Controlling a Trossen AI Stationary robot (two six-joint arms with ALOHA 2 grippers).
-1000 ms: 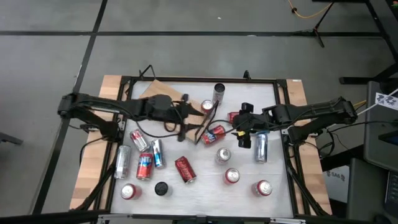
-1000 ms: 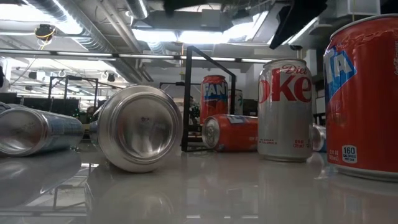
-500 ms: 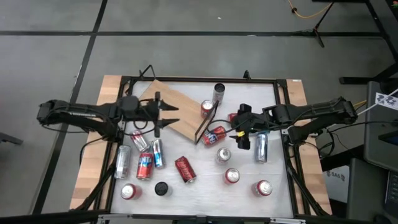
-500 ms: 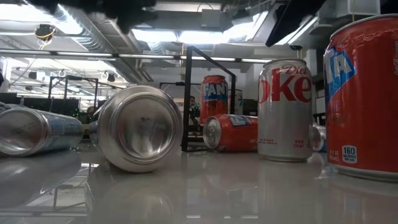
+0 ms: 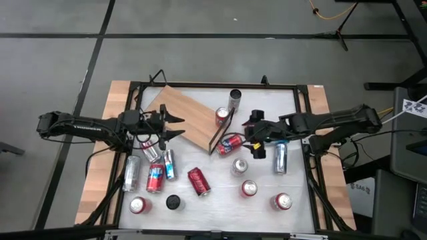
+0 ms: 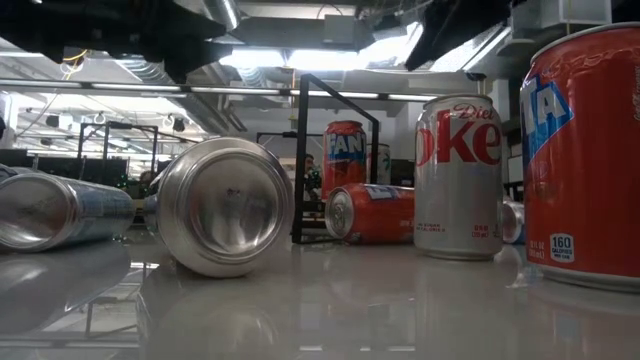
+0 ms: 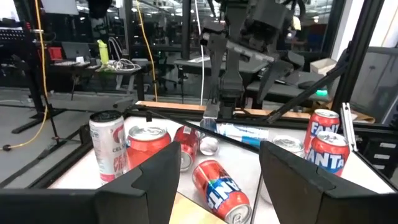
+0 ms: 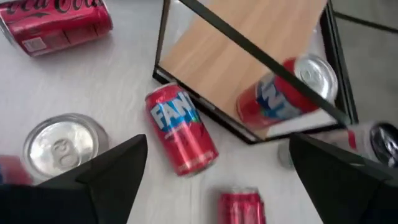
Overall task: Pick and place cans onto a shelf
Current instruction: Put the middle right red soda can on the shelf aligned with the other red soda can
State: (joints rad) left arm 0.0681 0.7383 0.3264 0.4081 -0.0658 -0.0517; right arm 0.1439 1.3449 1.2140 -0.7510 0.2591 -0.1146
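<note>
The shelf (image 5: 189, 115), a light-brown board with a thin black frame (image 5: 225, 129) at its right end, lies flat on the table at a slant. One red can (image 5: 222, 115) stands on the board's framed end and also shows in the right wrist view (image 8: 283, 93). A red Fanta can (image 5: 230, 143) lies on its side just off that end, also in the right wrist view (image 8: 181, 129). My left gripper (image 5: 177, 126) is open and empty over the board's left part. My right gripper (image 5: 252, 137) is open and empty, just right of the lying Fanta can.
A slim silver can (image 5: 235, 100) stands behind the shelf. Several cans lie or stand across the near half of the table, such as a lying Coke can (image 5: 199, 181) and a silver-blue can (image 5: 280, 159). A can with a black top stands near the front. A black frame rims the tabletop.
My left gripper has drawn back from the can on the shelf's framed end toward the table's left edge and uncovered the board. The can stays standing there. My right gripper has crept a little toward the table's left edge, closer to the lying Fanta can.
</note>
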